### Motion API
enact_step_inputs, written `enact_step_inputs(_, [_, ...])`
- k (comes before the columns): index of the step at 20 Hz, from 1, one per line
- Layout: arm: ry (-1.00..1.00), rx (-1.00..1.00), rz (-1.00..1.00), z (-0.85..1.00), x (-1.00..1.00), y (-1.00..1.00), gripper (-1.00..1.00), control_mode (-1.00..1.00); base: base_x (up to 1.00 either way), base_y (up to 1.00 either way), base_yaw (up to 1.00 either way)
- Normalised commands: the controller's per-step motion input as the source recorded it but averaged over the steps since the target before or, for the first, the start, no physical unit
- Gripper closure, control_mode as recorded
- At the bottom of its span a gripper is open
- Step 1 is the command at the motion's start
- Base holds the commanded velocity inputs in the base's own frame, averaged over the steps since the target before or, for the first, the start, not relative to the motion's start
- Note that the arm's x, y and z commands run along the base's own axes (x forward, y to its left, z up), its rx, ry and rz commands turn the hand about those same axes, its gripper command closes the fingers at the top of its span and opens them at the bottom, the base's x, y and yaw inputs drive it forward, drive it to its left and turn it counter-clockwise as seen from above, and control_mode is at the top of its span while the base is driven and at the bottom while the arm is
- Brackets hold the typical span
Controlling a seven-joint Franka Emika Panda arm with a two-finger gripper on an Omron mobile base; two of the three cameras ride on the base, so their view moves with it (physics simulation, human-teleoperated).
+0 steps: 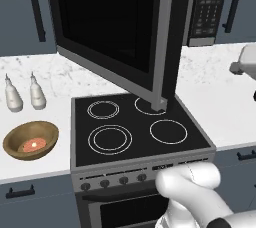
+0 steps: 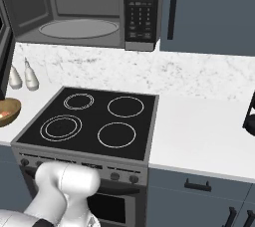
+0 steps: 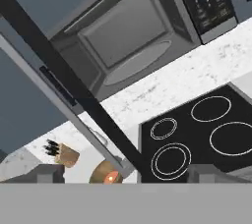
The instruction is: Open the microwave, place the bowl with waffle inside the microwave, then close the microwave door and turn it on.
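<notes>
From behind the arm I look down on a black four-ring stove (image 1: 140, 129) set into a white marble counter (image 1: 220, 102). My hand (image 3: 126, 174) hangs back and high, its two fingers spread wide apart and holding nothing. The bowl with waffle (image 1: 31, 140) sits on the counter left of the stove, the orange waffle (image 1: 32, 145) flat at its bottom, with two small bottles (image 1: 24, 93) just behind it. Above the stove, the microwave door (image 1: 112, 32) is swung fully open to the left, over the bowl's side. Farther back, the microwave (image 2: 87, 7) shows its grey cavity and glass turntable. I judge the bowl comes next: approach under the door, grip one rim, lift level.
</notes>
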Motion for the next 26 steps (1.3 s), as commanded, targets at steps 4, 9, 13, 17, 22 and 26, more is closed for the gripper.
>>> enact_step_inputs(4, [0.04, 0.47, 0.51, -0.47, 0.25, -0.59, -1.00, -1.00, 0.00, 0.00, 0.00])
enact_step_inputs(9, [0.23, 0.36, 0.45, -0.12, 0.37, -0.35, -1.00, -1.00, 0.00, 0.00, 0.00])
enact_step_inputs(13, [0.22, 0.16, 0.30, -0.48, 0.88, 0.08, -1.00, -1.00, 0.00, 0.00, 0.00])
enact_step_inputs(17, [0.16, 0.07, 0.25, -0.48, 0.94, 0.29, -1.00, -1.00, 0.00, 0.00, 0.00])
enact_step_inputs(22, [0.03, 0.02, 0.03, -0.24, 0.80, 0.36, -1.00, -1.00, 0.00, 0.00, 0.00])
enact_step_inputs(26, [0.00, -0.01, -0.10, -0.04, 0.40, 0.69, -1.00, -1.00, 0.00, 0.00, 0.00])
